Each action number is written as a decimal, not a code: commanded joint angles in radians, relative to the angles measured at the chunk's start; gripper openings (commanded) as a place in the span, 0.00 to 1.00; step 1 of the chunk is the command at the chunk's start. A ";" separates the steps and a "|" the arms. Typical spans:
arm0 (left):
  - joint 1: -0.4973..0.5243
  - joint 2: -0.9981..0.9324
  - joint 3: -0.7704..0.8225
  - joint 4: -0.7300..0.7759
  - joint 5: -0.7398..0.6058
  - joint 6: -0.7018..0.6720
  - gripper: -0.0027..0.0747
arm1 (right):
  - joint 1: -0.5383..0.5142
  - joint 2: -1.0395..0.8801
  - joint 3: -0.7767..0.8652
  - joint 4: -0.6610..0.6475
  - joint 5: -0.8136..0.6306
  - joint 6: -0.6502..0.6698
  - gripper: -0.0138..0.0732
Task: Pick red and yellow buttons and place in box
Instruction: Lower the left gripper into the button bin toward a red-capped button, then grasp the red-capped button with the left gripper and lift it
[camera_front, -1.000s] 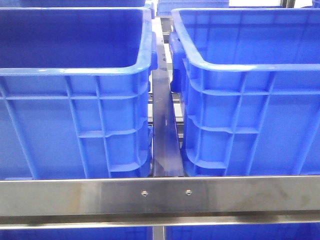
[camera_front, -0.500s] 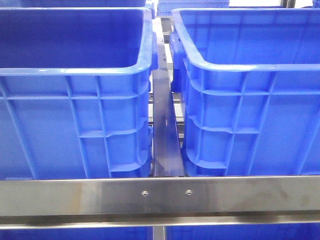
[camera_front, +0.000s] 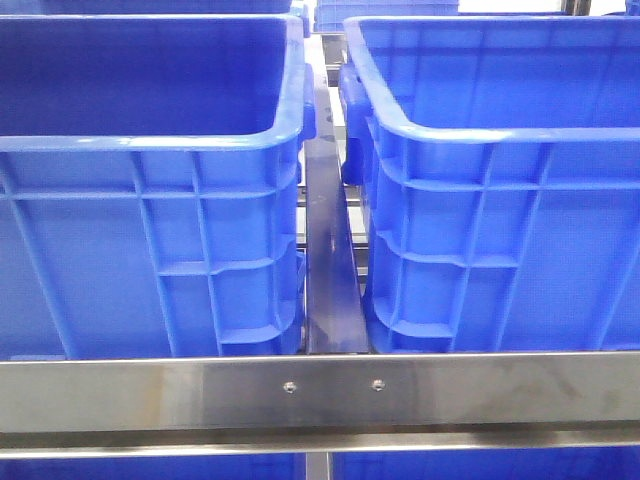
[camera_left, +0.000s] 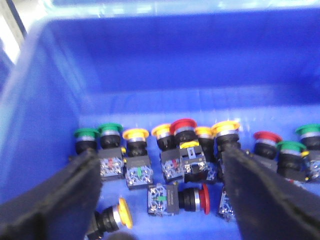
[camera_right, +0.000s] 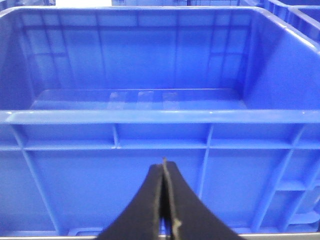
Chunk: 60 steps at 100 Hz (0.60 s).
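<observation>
Left claw (camera_left: 160, 200): stood wide open in the left wrist view, its two dark padded fingers (camera_left: 50, 200) spread apart with nothing between them, poised above a heap of buttons inside a blue crate (camera_left: 165, 60).
Buttons, left wrist view: a red button (camera_left: 183, 126) stood upright in the middle of a row along the crate floor, flanked by a yellow button (camera_left: 135, 134) on one side and another yellow one (camera_left: 225, 128) on the other; green buttons (camera_left: 86, 134) stood at both ends of the row.
Fallen pieces, left wrist view: a second red button (camera_left: 202, 198) lay on its side between the fingers, and a tipped yellow button (camera_left: 124, 213) lay beside the finger near the green end.
Right claw (camera_right: 164, 200): was pressed fully closed in the right wrist view, its dark fingers meeting in a thin seam, gripping nothing.
Box, right wrist view: the box (camera_right: 160, 117) sat just beyond the closed claw, its ribbed outer wall facing the camera.
Front view: two blue crates sat side by side, one on the left (camera_front: 150, 150) and one on the right (camera_front: 500, 130), parted by a dark metal strip (camera_front: 328, 270), behind a steel rail (camera_front: 320, 390); neither claw showed here.
</observation>
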 joint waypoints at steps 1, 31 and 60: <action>0.001 0.080 -0.114 -0.023 0.030 0.002 0.73 | -0.007 -0.024 -0.016 -0.003 -0.073 -0.001 0.09; 0.001 0.380 -0.382 -0.145 0.397 0.012 0.73 | -0.007 -0.024 -0.016 -0.003 -0.073 -0.001 0.09; 0.001 0.571 -0.493 -0.173 0.457 0.012 0.72 | -0.007 -0.024 -0.016 -0.003 -0.073 -0.001 0.09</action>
